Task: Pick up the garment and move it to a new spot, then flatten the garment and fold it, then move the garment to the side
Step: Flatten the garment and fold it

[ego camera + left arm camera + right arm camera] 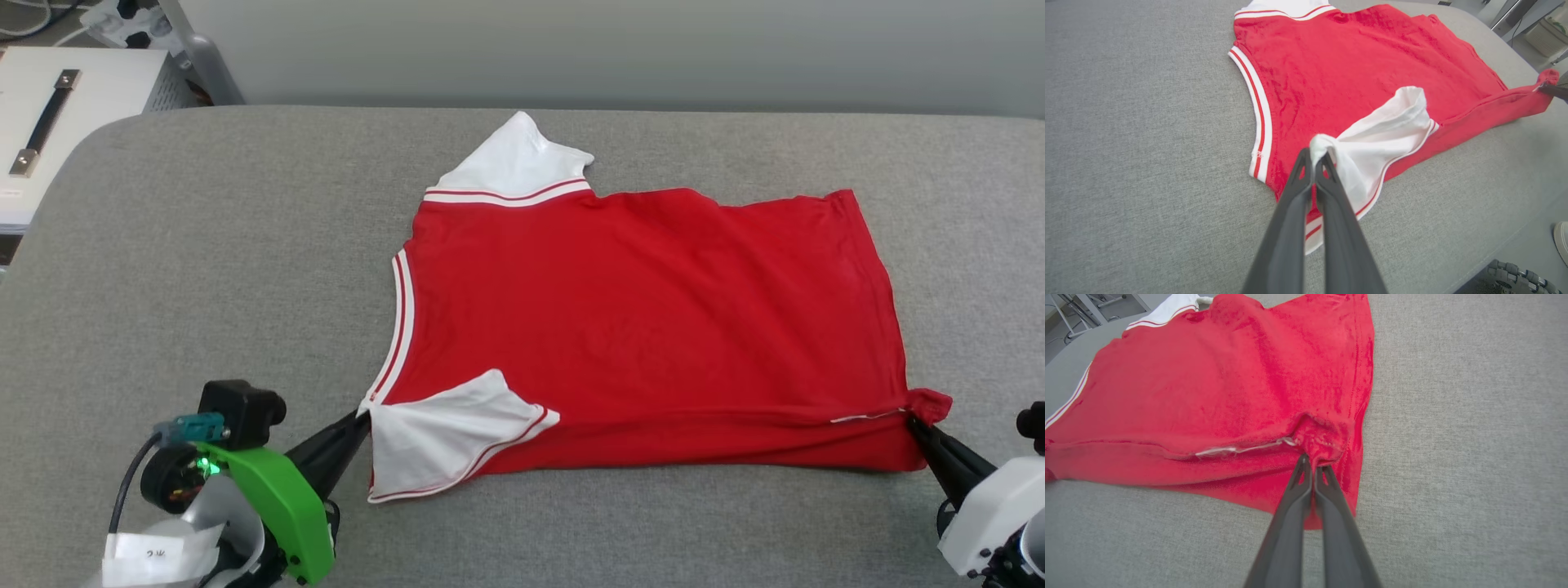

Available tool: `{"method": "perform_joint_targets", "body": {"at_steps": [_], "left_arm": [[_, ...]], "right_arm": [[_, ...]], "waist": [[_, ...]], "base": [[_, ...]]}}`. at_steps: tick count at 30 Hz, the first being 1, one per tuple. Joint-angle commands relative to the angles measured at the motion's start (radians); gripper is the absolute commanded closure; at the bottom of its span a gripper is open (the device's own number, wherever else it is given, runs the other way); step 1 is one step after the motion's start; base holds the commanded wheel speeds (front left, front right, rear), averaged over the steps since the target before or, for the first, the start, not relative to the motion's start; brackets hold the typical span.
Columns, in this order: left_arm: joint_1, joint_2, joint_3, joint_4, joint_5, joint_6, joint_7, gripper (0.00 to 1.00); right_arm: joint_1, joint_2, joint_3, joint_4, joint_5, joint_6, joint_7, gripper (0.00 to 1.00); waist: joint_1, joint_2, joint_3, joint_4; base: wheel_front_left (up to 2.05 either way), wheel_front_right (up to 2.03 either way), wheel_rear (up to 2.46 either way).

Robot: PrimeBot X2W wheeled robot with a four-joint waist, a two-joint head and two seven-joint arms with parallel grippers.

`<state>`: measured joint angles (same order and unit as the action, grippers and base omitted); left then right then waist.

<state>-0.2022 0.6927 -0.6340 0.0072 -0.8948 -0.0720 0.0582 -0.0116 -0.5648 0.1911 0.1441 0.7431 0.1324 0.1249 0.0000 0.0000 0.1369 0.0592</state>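
Head view: we see the garment (653, 310) spread red side up across the middle of a grey, cloth-textured counter (204, 269) with rounded far corners. One white sleeve (514, 159) points toward the far edge; the other white sleeve (445, 433) lies folded over the near left corner. Our left claw (359, 420) is pinched closed on that near sleeve at the garment's left corner, and our right claw (914, 422) is pinched closed on the near right corner of the hem. Between them the near edge is drawn taut into a long ridge. A pale grey wall (653, 49) stands behind the counter, and a white box (57, 114) with a dark handle sits off its far left corner.

Left wrist view: our left claw (1314, 153) has both fingers pressed together around a bunched bit of the white sleeve (1384, 139). The garment (1351, 69) stretches away over the counter (1126, 143), its striped neckline trim on the left. At the right edge the right claw (1553, 89) grips the far red corner. Past the counter's edge we see grey floor (1531, 245).

Right wrist view: our right claw (1312, 459) is closed on a puckered fold of red cloth at the hem corner of the garment (1229, 375), beside a thin white strip (1241, 449) along the ridge. Bare grey counter (1453, 416) lies to the right, and a metal frame (1077, 314) shows at the upper left.
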Motion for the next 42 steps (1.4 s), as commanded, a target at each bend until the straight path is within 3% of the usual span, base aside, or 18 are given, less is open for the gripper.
{"method": "perform_joint_targets", "body": {"at_steps": [1, 19, 20, 21, 22, 33, 42], "left_arm": [[-0.041, -0.011, -0.004, 0.021, 0.022, -0.009, 0.008, 1.0], [-0.274, -0.102, -0.096, 0.353, 0.101, -0.053, -0.021, 1.0], [-0.279, -0.11, -0.101, 0.374, 0.103, -0.054, -0.032, 0.66], [-0.282, -0.116, -0.105, 0.391, 0.105, -0.055, -0.041, 0.16], [-0.285, -0.124, -0.108, 0.416, 0.107, -0.055, -0.051, 0.0], [-0.255, -0.216, -0.037, 0.526, 0.047, -0.018, -0.223, 0.0], [-0.099, -0.239, 0.019, 0.369, -0.021, 0.122, -0.252, 0.0]], "right_arm": [[-0.028, 0.008, -0.003, 0.01, -0.019, -0.002, 0.01, 1.0], [-0.168, 0.05, 0.023, 0.103, -0.092, -0.002, 0.085, 1.0], [-0.172, 0.051, 0.025, 0.11, -0.094, -0.002, 0.085, 1.0], [-0.174, 0.054, 0.024, 0.117, -0.095, -0.002, 0.087, 1.0], [-0.177, 0.058, 0.024, 0.123, -0.096, -0.002, 0.086, 0.0], [-0.16, 0.064, 0.007, 0.082, -0.121, -0.002, 0.087, 0.0], [-0.064, 0.133, -0.103, -0.099, -0.221, -0.002, 0.23, 0.0]], "waist": [[0.0, 0.0, 0.033, -0.014], [0.0, 0.0, 0.129, -0.042], [0.0, 0.0, 0.129, -0.042], [0.0, 0.0, 0.128, -0.042], [0.0, 0.0, 0.125, -0.041], [0.0, 0.0, 0.032, -0.026], [0.0, 0.0, -0.035, -0.012]], "base": [[0.0, 0.0, 0.0], [0.0, 0.0, 0.0], [0.0, 0.0, 0.0], [0.0, 0.0, 0.0], [0.0, 0.0, 0.0], [0.0, 0.0, 0.0], [0.0, 0.0, 0.0]]}}
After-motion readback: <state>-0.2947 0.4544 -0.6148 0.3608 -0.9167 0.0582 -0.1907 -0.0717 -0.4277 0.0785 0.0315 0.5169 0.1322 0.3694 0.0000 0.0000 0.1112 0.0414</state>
